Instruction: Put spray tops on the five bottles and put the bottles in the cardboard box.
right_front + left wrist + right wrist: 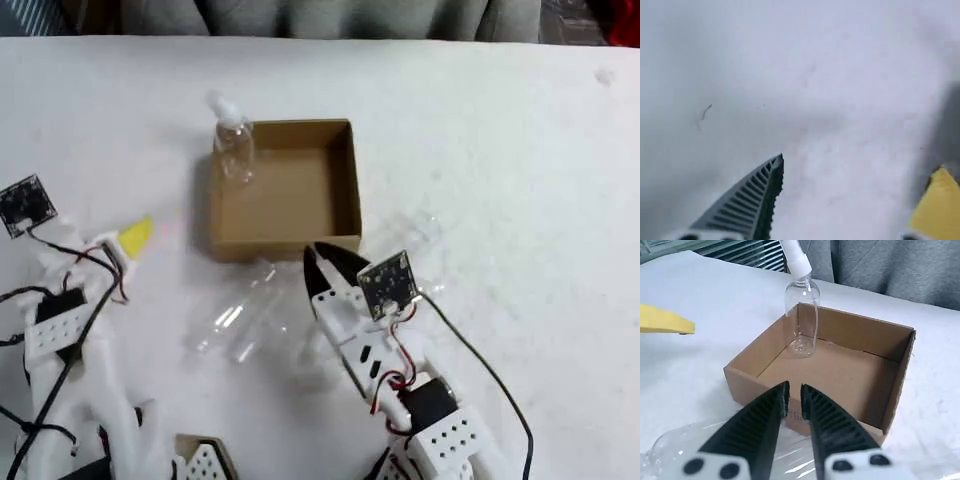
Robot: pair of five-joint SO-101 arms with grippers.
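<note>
The cardboard box (345, 190) sits open at mid-table. One clear bottle (233, 148) with a white spray top (796, 261) stands upright in its far left corner, also seen as the bottle (802, 315) in the box (747, 385). Several clear bottles without tops (232, 315) lie on the table before the box, one of them (675, 450) by my right gripper. My right gripper (794, 389) hovers just in front of the box's near wall, black fingers slightly open, holding nothing; it is the right gripper (322, 258) in the high view. My left gripper (860, 164) is open over bare table left of the box.
Another clear bottle (420, 232) lies right of the box. The left gripper's yellow finger (136, 234) points toward the box's left side and shows again as the yellow finger (665, 322). White tabletop (520, 150) stretches far and right. A camera board (25, 205) sits at the left.
</note>
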